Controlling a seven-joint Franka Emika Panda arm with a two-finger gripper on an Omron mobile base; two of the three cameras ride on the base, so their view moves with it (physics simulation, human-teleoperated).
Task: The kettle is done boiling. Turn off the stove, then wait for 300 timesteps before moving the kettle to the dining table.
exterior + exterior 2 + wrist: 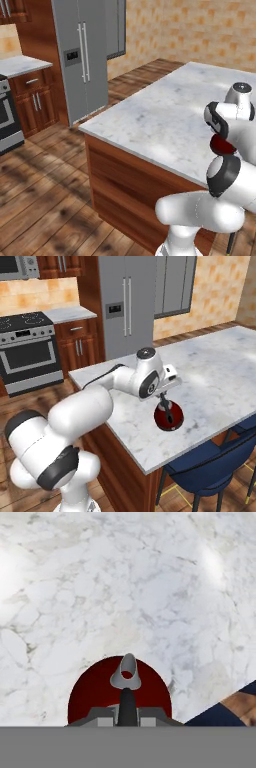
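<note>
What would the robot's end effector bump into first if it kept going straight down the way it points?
The end effector is shut on the kettle's handle, pointing down. Straight on it would meet the red kettle body first, which appears to rest on the dining table.

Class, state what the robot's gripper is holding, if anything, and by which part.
The gripper is shut on the small squat red kettle, gripping its dark arched handle from above, over the marble island top.

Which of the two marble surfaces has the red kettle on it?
The dining table, the large island with wood-panelled sides, carries the kettle near its edge. The other marble counter, between stove and refrigerator, has cabinet doors below.
</note>
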